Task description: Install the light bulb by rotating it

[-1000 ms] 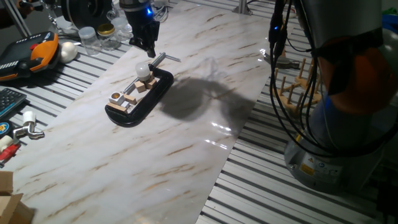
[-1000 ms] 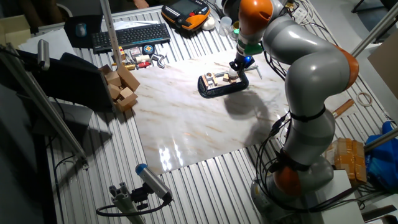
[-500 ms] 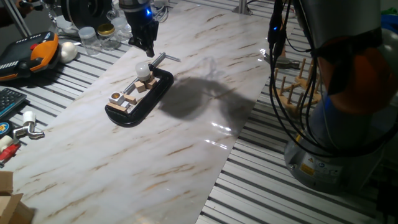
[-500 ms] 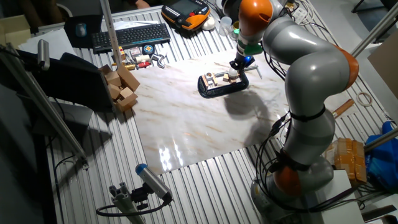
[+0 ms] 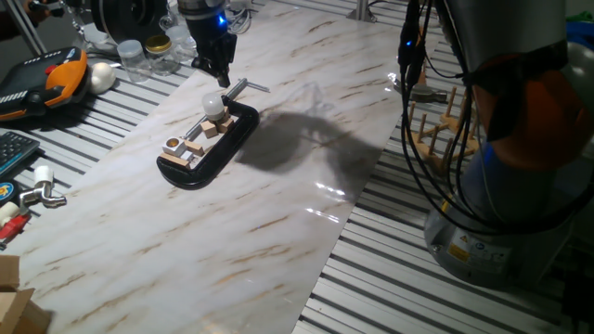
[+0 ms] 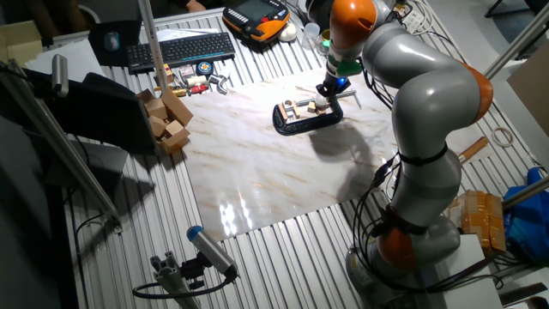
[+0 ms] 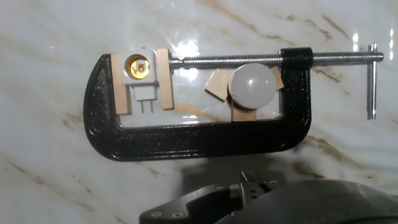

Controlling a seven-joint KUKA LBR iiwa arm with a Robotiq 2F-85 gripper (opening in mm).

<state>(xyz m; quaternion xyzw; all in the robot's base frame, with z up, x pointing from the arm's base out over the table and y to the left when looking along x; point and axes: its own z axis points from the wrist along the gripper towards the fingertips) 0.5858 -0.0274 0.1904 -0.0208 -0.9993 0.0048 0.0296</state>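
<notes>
the light bulb point(image 7: 253, 85) sits globe-up among small wooden blocks point(image 7: 217, 84) inside a black c-clamp point(image 7: 186, 140) lying on the marble board point(image 5: 278, 204) — not yet in the white lamp socket point(image 7: 140, 70) at the clamp's other end. the gripper point(image 5: 218, 67) hangs just above the bulb, not touching it — its fingers are closed.

A pale marble-patterned table top point(image 5: 278, 199) lies over a ribbed metal bench point(image 5: 390, 269); 1 black cast-iron C-clamp point(image 7: 186, 146) lies flat on the marble.
</notes>
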